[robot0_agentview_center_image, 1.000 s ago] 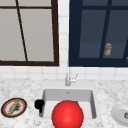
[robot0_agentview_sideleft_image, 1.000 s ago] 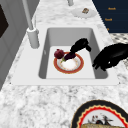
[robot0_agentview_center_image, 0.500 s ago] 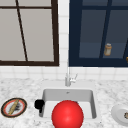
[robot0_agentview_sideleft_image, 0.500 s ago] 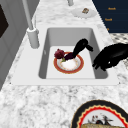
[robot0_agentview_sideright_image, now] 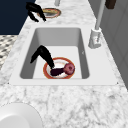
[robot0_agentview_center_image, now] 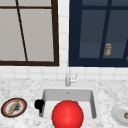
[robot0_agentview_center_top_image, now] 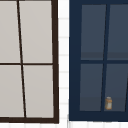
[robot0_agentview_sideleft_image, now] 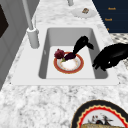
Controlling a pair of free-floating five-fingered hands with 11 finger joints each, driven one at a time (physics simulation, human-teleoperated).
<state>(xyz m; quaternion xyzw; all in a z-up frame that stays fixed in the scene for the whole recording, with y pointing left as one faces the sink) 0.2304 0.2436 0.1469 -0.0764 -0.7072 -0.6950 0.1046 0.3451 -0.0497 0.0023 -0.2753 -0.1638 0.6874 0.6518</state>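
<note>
A red-rimmed plate (robot0_agentview_sideleft_image: 68,65) (robot0_agentview_sideright_image: 47,71) lies on the sink floor. On it are a dark red round vegetable (robot0_agentview_sideleft_image: 59,53) (robot0_agentview_sideright_image: 69,68) and a dark purple one (robot0_agentview_sideleft_image: 70,56) (robot0_agentview_sideright_image: 56,72). My right hand (robot0_agentview_sideleft_image: 81,44) (robot0_agentview_sideright_image: 43,55) reaches down into the basin, straight fingers touching the purple vegetable, thumb standing apart. My left hand (robot0_agentview_center_image: 39,103) (robot0_agentview_sideleft_image: 110,57) (robot0_agentview_sideright_image: 35,10) hangs in the air over the sink's front left corner, fingers relaxed and drooping, holding nothing. In the front view a big red ball (robot0_agentview_center_image: 67,115) covers the middle of the basin.
The faucet (robot0_agentview_center_image: 68,77) (robot0_agentview_sideleft_image: 31,30) (robot0_agentview_sideright_image: 96,35) stands behind the basin. A dark-rimmed plate with a bread roll (robot0_agentview_center_image: 13,107) (robot0_agentview_sideright_image: 51,12) sits on the left counter. A white plate (robot0_agentview_center_image: 121,113) (robot0_agentview_sideleft_image: 83,12) sits on the right. A small jar (robot0_agentview_center_image: 107,49) (robot0_agentview_center_top_image: 108,103) shows behind the dark window.
</note>
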